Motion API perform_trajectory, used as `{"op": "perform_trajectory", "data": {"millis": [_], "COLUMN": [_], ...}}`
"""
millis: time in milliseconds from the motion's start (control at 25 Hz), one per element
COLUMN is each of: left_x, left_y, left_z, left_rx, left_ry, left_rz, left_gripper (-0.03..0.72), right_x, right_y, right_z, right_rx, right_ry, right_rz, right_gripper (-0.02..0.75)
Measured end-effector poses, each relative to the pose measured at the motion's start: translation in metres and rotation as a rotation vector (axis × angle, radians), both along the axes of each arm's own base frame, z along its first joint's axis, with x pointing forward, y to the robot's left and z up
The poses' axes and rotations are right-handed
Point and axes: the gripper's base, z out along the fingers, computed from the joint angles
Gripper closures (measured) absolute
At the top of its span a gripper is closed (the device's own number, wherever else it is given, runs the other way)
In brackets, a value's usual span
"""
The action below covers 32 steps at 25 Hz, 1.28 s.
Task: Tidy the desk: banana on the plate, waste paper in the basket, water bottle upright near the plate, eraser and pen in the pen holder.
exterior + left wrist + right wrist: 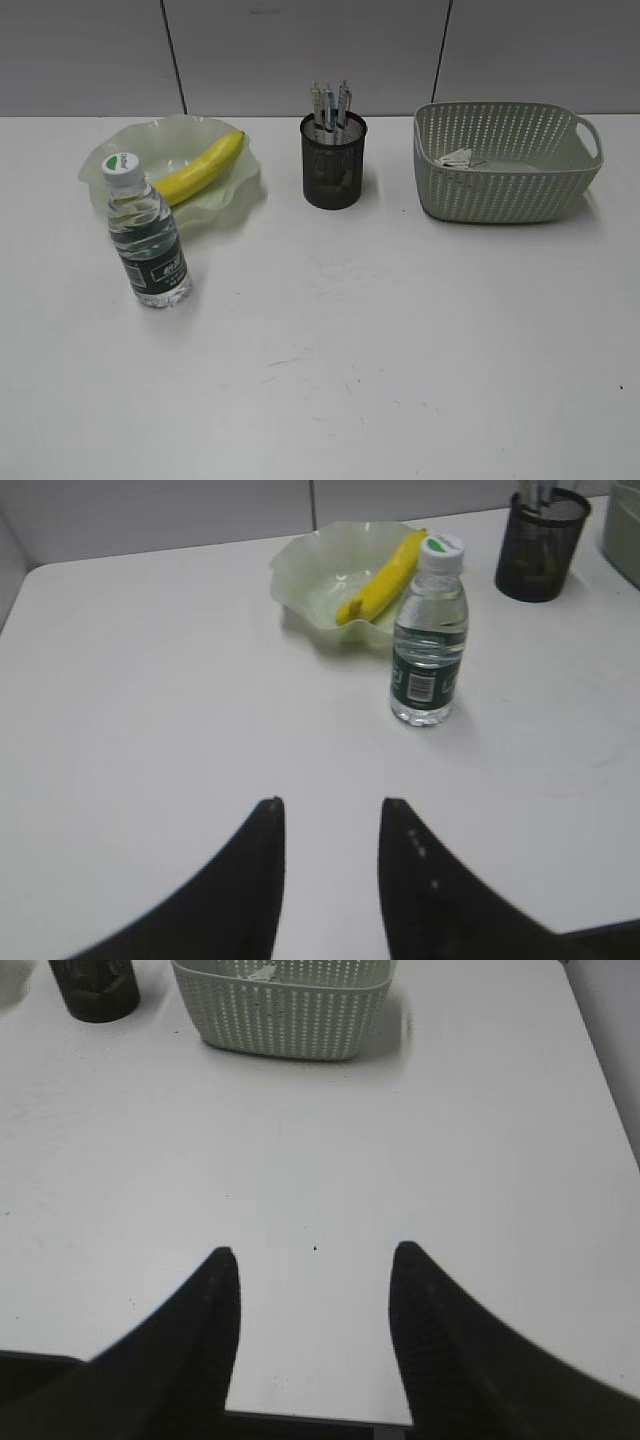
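Both arms hang back at the near edge of the white surface (400, 380), the left gripper (330, 825) and right gripper (315, 1270) each spread apart and holding nothing. Farther in, the water bottle (148, 238) stands upright just beside the plate (120, 150), which cradles the banana (200, 168). Beyond, pens (330, 105) poke from the pen holder (334, 165); the eraser cannot be made out. The waste paper (458, 158) lies inside the basket (505, 190). The tidying appears essentially complete.
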Motion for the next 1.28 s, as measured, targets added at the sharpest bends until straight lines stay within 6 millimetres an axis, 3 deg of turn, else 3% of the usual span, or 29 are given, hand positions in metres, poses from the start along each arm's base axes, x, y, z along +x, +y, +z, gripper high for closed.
{"op": "perform_trajectory", "data": {"millis": [160, 1280], "left_x": [0.0000, 0.0001], "left_y": [-0.0007, -0.0012], "left_z": [0.0000, 0.0001], "left_rx": [0.000, 0.000], "left_ry": [0.000, -0.001], "left_rz": [0.070, 0.112], "left_gripper": [0.448, 0.449], "right_x": [-0.0027, -0.0046], "right_y": [0.0001, 0.0009], "right_z": [0.0002, 0.0002], "right_rx": [0.000, 0.009], "right_ry": [-0.019, -0.031], "right_rz": [-0.042, -0.037], "right_gripper": [0.344, 0.344]}}
